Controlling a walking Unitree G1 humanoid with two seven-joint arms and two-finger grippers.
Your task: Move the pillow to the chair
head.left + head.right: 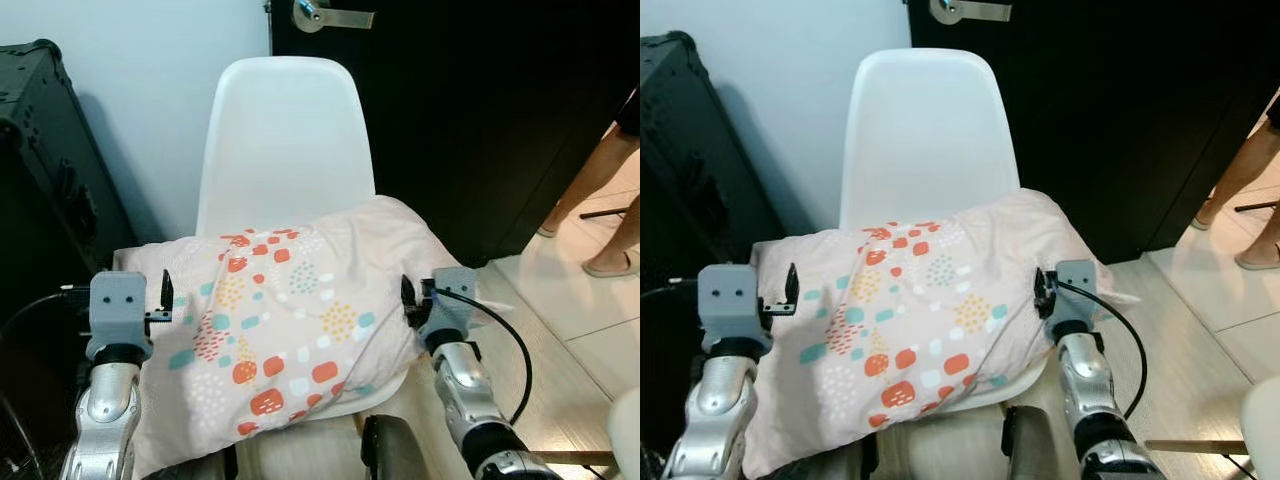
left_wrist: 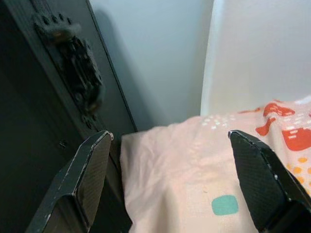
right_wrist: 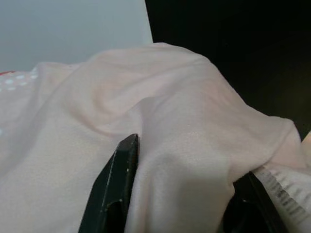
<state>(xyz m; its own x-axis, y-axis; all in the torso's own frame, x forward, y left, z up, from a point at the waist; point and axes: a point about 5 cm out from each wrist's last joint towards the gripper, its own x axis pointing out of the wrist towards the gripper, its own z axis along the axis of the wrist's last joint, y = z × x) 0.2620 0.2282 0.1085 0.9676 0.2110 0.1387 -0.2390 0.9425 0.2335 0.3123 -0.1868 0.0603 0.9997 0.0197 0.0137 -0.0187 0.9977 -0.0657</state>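
Observation:
A peach pillow (image 1: 290, 320) with red, teal and yellow dots lies across the seat of a white moulded chair (image 1: 285, 140) and overhangs both sides. My left gripper (image 1: 165, 300) is at the pillow's left end. Its fingers are open, and in the left wrist view the left gripper (image 2: 170, 184) has them spread wide over the pillow's corner (image 2: 194, 165). My right gripper (image 1: 408, 300) presses against the pillow's right end. The right wrist view shows the right gripper (image 3: 182, 194) open, with pillow fabric (image 3: 165, 116) bulging between its two fingers.
A tall black case (image 1: 45, 170) stands close on the left, beside my left arm. A dark door (image 1: 470, 110) with a metal handle (image 1: 325, 15) is behind the chair. A person's legs (image 1: 600, 190) stand at the right on the tiled floor.

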